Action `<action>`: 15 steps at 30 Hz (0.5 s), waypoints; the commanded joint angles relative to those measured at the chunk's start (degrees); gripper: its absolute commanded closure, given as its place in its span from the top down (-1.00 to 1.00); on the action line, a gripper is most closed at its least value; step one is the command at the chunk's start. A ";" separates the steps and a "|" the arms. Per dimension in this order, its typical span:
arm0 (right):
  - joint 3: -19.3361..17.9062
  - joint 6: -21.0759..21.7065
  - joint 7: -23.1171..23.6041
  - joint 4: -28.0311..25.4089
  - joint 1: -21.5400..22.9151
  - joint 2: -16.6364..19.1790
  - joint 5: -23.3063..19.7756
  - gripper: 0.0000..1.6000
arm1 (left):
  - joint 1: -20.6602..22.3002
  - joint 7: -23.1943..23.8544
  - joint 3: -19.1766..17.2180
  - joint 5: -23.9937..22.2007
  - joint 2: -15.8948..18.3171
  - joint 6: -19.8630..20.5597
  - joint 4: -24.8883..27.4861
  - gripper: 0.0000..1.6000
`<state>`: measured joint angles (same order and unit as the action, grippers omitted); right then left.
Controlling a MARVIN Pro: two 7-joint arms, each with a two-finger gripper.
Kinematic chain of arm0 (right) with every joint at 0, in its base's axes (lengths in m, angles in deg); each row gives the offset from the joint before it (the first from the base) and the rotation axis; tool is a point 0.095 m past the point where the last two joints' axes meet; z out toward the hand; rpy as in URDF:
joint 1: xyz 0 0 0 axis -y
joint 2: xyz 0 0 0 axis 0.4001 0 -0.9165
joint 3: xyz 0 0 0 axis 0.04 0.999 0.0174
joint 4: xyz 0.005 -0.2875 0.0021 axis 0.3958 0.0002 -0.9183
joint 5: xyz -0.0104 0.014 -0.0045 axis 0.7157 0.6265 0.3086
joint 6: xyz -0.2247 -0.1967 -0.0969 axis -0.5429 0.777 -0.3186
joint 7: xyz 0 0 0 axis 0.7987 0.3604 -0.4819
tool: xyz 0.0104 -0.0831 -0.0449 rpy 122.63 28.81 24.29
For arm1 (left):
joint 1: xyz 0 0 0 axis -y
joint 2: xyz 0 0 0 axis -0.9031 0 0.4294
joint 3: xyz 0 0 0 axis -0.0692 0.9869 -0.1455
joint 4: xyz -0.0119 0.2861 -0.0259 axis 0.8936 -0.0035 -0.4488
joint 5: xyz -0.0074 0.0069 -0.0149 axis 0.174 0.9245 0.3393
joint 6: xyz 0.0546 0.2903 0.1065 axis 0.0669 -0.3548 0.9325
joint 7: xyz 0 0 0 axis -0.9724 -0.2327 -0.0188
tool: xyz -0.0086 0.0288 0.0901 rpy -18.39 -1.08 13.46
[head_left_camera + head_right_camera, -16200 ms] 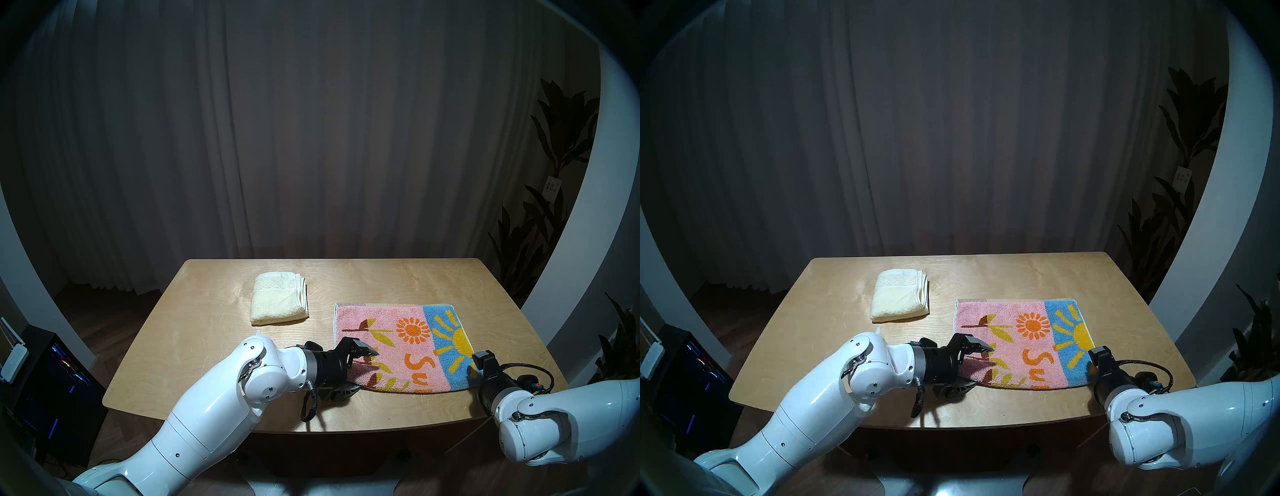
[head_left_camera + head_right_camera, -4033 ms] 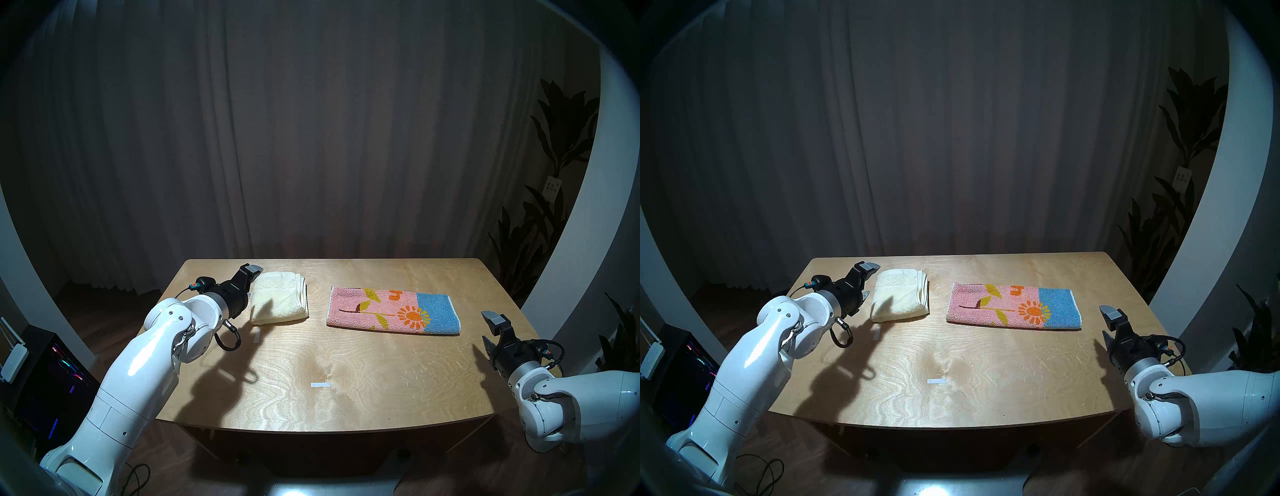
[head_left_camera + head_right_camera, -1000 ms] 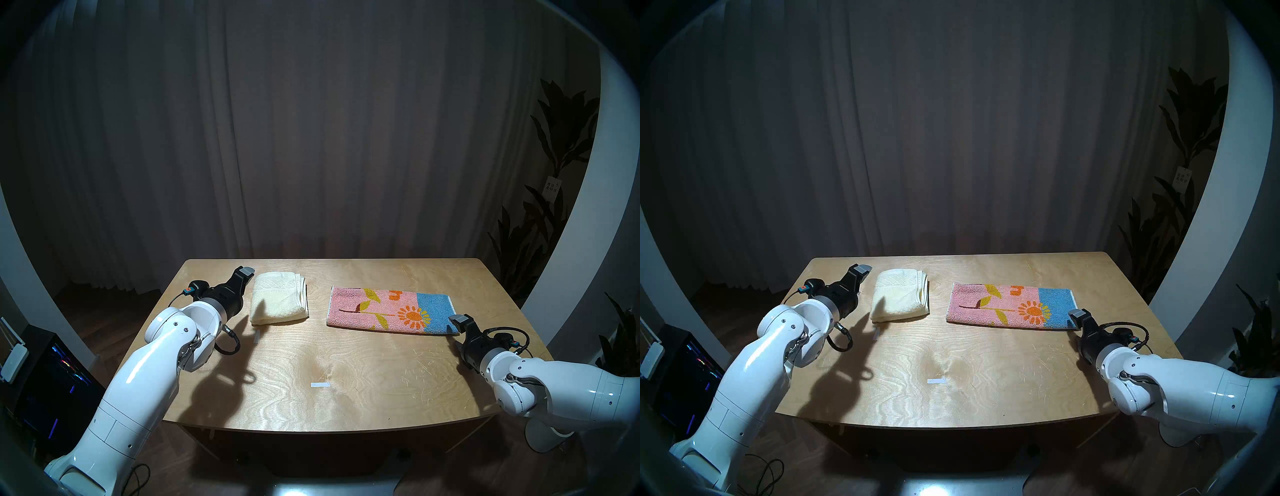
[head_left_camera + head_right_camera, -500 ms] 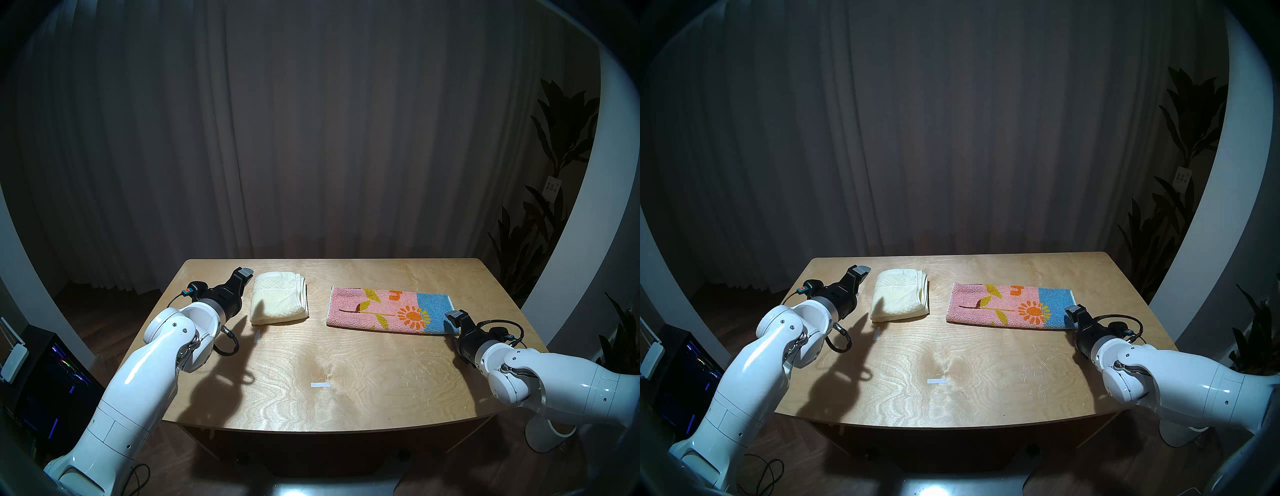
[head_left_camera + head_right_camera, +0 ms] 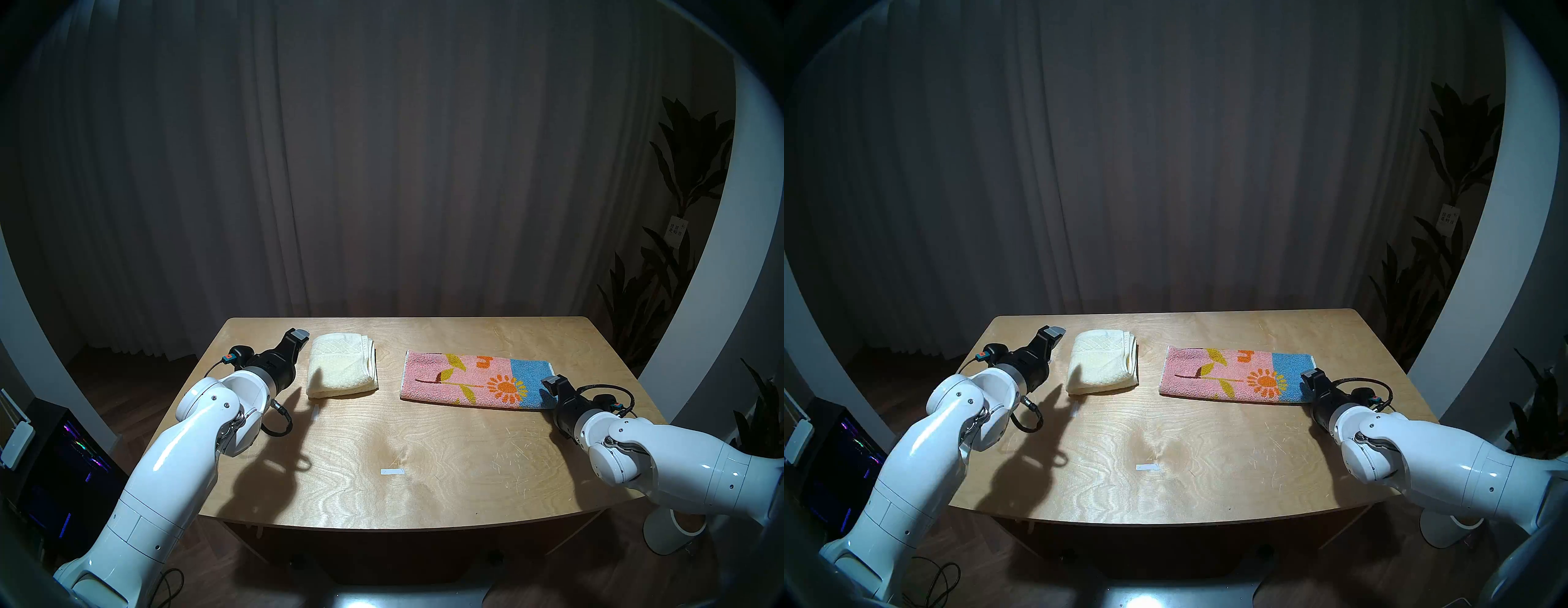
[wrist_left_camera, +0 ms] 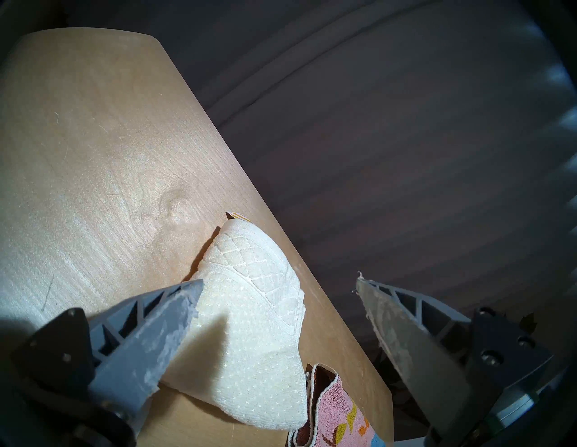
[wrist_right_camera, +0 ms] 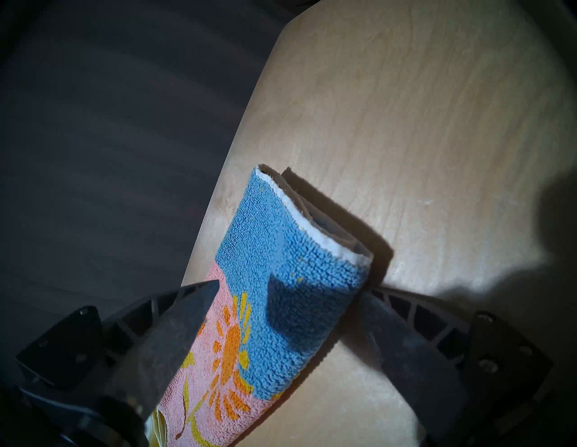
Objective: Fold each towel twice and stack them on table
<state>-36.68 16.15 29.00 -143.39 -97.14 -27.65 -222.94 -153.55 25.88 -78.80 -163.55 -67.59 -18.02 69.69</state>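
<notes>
A cream-yellow towel [image 5: 341, 371] [image 5: 1102, 367] [image 6: 249, 343] lies folded in a small pad at the back left of the table [image 5: 424, 446]. My left gripper [image 5: 301, 348] [image 6: 279, 284] hovers just left of it, open, with nothing between the fingers. The pink and blue towel [image 5: 475, 380] [image 5: 1233, 373] [image 7: 281, 249] lies as a long folded strip at the back right. My right gripper [image 5: 551, 392] [image 7: 288, 288] is open and straddles its blue end, one finger above the cloth and the other at the fold edge by the tabletop.
Two small white tape marks [image 5: 392, 471] [image 5: 315, 412] are stuck on the wood. A dark curtain hangs behind the table. Plants stand at the right, a lit computer case [image 5: 63, 467] on the floor at the left, a white stand base [image 5: 674, 530] at the right.
My right gripper has slid left and farther in, from beside the blue end to around it, and its jaws have narrowed slightly. The left arm has risen and moved from the front of the table to beside the cream towel.
</notes>
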 commanded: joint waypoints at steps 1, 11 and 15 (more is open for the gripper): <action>1.29 -0.38 -1.85 2.29 0.11 -2.68 0.61 1.00 | 0.85 -0.14 -0.32 0.01 -0.03 -0.12 1.30 1.00; 1.94 -0.81 -2.42 4.36 0.95 -4.48 1.72 1.00 | 1.02 -0.28 -0.27 0.02 0.05 0.01 1.17 1.00; 2.13 -0.47 -2.38 5.03 1.35 -4.99 2.39 1.00 | 1.04 -0.46 -0.26 0.13 0.04 -0.10 1.17 1.00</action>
<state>-36.06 14.95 27.58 -140.83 -95.11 -30.53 -220.61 -153.52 25.42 -78.80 -163.55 -67.57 -18.07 69.80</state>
